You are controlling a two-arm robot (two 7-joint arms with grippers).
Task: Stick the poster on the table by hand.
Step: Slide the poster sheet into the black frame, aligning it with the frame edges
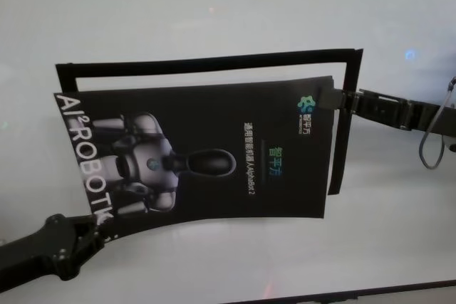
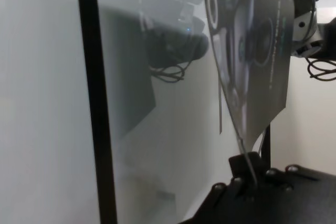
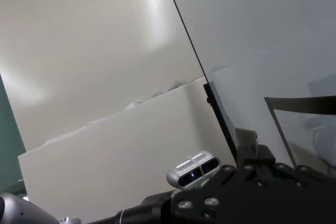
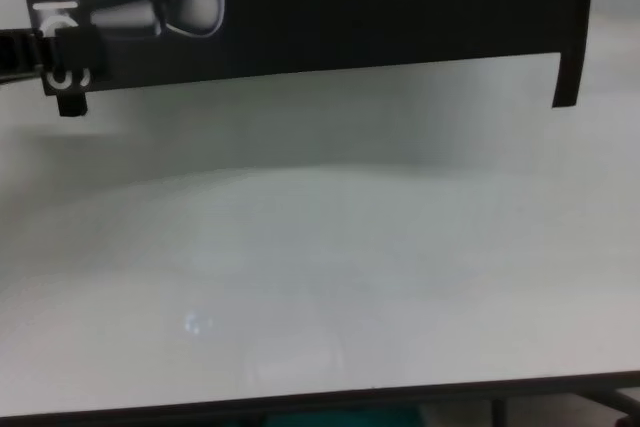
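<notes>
The poster (image 1: 206,154) is a black glossy sheet with a grey robot picture and white letters, held a little above the white table (image 1: 214,5). My left gripper (image 1: 94,224) is shut on its near left corner, by the big letters. My right gripper (image 1: 343,99) is shut on its far right corner, beside the logo. In the left wrist view the sheet (image 2: 252,51) rises bowed from the clamped fingers (image 2: 247,174). The chest view shows the poster's near edge (image 4: 350,7) hanging above the table (image 4: 320,277), with the left gripper (image 4: 68,59) on its corner.
A narrow black strip (image 1: 206,65) runs along the table behind the poster and turns down its right side (image 1: 338,154). A grey cable loop (image 1: 434,140) hangs from the right arm. The table's dark near edge (image 4: 300,409) lies close to my body.
</notes>
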